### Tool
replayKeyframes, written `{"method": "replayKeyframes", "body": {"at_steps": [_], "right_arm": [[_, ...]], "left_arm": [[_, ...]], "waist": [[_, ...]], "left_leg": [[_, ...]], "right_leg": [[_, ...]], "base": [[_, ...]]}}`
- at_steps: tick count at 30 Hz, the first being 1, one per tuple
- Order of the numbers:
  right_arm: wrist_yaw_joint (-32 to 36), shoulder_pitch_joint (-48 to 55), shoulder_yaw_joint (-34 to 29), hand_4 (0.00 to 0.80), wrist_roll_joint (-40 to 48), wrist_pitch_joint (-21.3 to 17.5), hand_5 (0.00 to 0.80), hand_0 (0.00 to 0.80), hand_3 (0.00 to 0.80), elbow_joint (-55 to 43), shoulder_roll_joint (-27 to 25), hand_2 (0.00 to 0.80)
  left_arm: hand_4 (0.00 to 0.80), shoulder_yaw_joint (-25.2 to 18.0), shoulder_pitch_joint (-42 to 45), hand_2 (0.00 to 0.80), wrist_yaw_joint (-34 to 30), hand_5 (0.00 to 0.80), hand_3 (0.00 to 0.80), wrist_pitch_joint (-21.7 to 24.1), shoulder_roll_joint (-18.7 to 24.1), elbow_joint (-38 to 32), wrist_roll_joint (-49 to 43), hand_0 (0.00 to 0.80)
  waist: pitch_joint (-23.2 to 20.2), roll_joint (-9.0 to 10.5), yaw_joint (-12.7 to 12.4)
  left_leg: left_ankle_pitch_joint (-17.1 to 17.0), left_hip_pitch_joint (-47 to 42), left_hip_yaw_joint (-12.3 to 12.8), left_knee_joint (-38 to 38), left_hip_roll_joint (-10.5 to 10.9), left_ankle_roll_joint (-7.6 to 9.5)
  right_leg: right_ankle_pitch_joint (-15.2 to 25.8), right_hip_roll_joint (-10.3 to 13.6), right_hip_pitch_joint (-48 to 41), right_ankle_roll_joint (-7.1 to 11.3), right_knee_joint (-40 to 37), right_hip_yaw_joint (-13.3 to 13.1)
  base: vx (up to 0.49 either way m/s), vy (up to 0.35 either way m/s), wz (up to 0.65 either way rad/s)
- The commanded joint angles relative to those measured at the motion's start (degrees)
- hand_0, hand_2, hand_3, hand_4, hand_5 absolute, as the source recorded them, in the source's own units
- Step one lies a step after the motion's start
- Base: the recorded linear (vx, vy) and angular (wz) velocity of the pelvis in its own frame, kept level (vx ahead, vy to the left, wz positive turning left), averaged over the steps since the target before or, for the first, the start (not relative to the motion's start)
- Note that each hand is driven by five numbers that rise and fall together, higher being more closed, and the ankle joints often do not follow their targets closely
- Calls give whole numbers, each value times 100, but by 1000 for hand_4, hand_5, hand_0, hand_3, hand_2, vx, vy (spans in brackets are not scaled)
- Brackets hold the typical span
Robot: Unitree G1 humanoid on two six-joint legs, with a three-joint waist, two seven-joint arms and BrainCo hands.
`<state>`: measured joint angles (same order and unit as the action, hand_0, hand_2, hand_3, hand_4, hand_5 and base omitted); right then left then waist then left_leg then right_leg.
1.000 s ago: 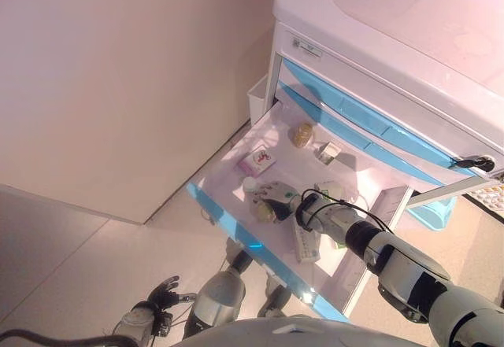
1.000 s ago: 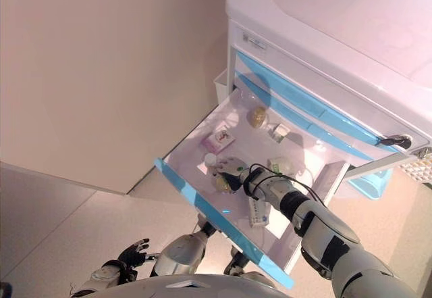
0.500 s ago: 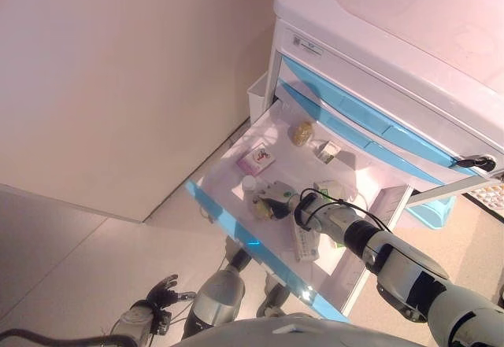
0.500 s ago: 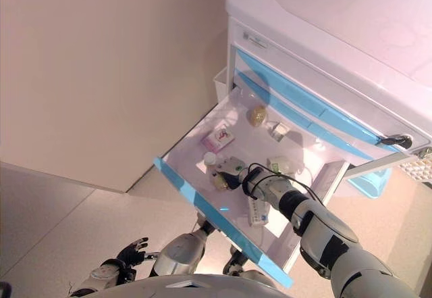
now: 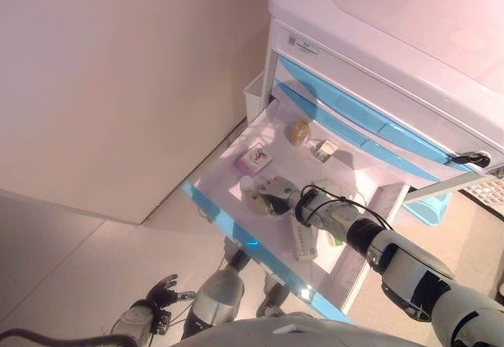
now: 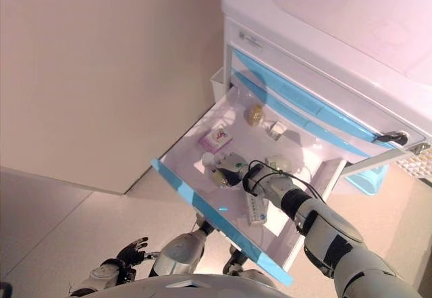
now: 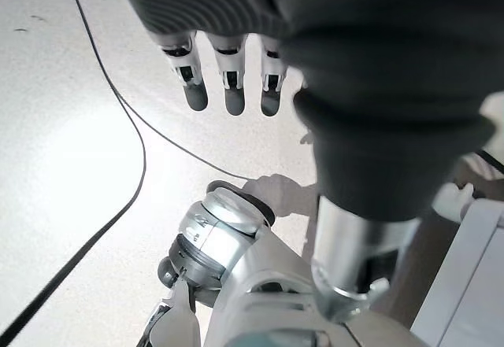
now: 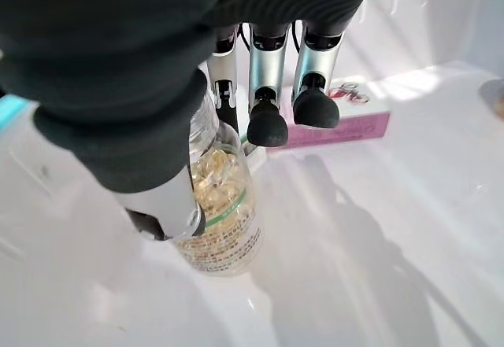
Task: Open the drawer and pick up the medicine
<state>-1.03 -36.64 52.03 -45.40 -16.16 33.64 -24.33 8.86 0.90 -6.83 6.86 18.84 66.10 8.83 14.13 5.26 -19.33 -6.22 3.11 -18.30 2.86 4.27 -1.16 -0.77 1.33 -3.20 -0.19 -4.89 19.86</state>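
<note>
The drawer (image 5: 236,229) of the white cabinet (image 5: 409,40) is standing pulled well out, its blue front edge nearest the robot. Inside it, the right hand (image 8: 260,87) is reaching down over a clear bottle (image 8: 220,213) of yellow capsules, which is standing near the drawer's front. The thumb is pressing along one side of the bottle while a finger is sitting against the far side, so the hand is pinching it; the other fingers are hanging straight just past it, touching nothing. A pink box (image 8: 346,119) is lying just beyond those fingers, and a small round jar (image 5: 299,132) and a white blister pack (image 5: 303,241) are resting elsewhere in the drawer.

The bottle looks light and rigid, with smooth, glossy walls that are probably slippery, and the loose capsules may shift as it tilts. The best hold seems to be across the labelled middle of the body, thumb opposite fingers, with more fingers curled round before lifting.

The left hand (image 7: 228,79) is hanging low beside the robot above the floor, fingers relaxed and empty.
</note>
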Motion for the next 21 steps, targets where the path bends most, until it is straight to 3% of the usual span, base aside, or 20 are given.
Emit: {"method": "replayKeyframes", "body": {"at_steps": [1,7,10,14,21], "right_arm": [[1047,-171,-92,800,1556,183,800,800,800,-1485,-513,800],[3145,-197,-1221,800,3669,1008,800,800,800,-4107,-1813,800],[3692,-569,-1813,800,4775,1175,800,800,800,-4615,-2466,800],[3938,-1100,-2288,800,5788,1295,800,800,800,-4634,-3031,800],[3390,-2217,-2518,800,6189,1303,800,800,800,-3826,-3527,800]], "left_arm": [[0,-95,70,0,35,0,0,-113,128,232,-197,0],[0,-398,44,0,33,0,0,-125,147,369,-220,0],[0,-462,50,0,49,0,0,-109,187,399,-156,0],[0,-475,137,0,83,0,0,-74,202,406,-86,0],[0,-420,299,0,99,0,0,-103,188,472,-12,0]], "waist": [[-381,160,252],[-649,234,729],[-780,251,930],[-947,249,1084],[-1113,207,1196]], "left_leg": [[399,-143,252,141,157,68],[485,-337,682,191,71,107],[533,-437,901,209,32,120],[582,-542,1078,214,11,128],[621,-689,1207,207,10,120]], "right_leg": [[-263,-26,-74,220,534,-177],[-226,-85,-65,243,539,-638],[-216,-115,-65,249,535,-854],[-198,-128,-103,266,512,-1002],[-178,-128,-222,271,487,-1108]], "base": [[39,25,-40],[38,26,-44],[28,22,-43],[33,16,-29],[56,16,-12]]}}
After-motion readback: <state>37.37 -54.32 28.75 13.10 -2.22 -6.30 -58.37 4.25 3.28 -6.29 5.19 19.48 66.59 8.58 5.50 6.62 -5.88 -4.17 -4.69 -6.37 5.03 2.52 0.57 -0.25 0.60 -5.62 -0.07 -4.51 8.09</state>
